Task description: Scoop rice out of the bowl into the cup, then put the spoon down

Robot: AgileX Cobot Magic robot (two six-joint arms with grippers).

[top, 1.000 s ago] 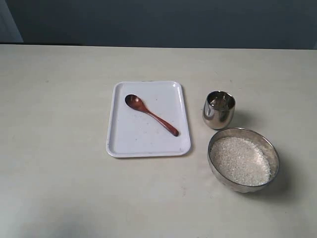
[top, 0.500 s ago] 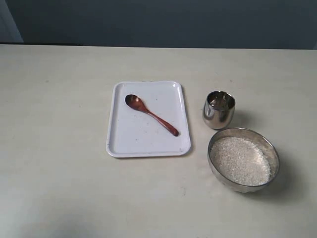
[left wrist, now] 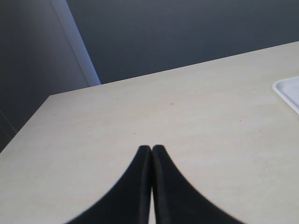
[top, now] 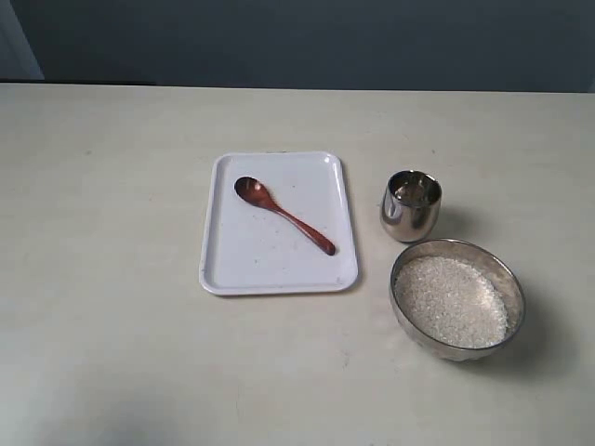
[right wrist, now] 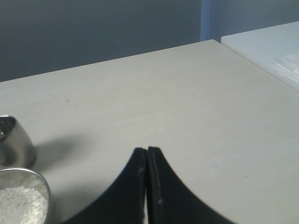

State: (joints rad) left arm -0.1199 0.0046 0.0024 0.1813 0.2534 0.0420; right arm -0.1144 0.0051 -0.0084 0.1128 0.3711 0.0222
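The reddish-brown wooden spoon (top: 284, 216) lies diagonally on a white tray (top: 223, 269) in the exterior view. Right of the tray stands the small steel cup (top: 410, 205), also at the edge of the right wrist view (right wrist: 14, 144). Below the cup sits the wide steel bowl (top: 405, 265) full of white rice (top: 451, 300); bowl rim (right wrist: 32, 176) and rice (right wrist: 21, 205) show in the right wrist view. My left gripper (left wrist: 151, 148) is shut and empty above bare table. My right gripper (right wrist: 147, 150) is shut and empty, apart from cup and bowl. Neither gripper shows in the exterior view.
The pale tabletop (top: 112, 186) stretches around the tray. A corner of the tray (left wrist: 287, 91) shows in the left wrist view. A white surface (right wrist: 266, 46) lies beyond the table edge in the right wrist view. A dark wall stands behind.
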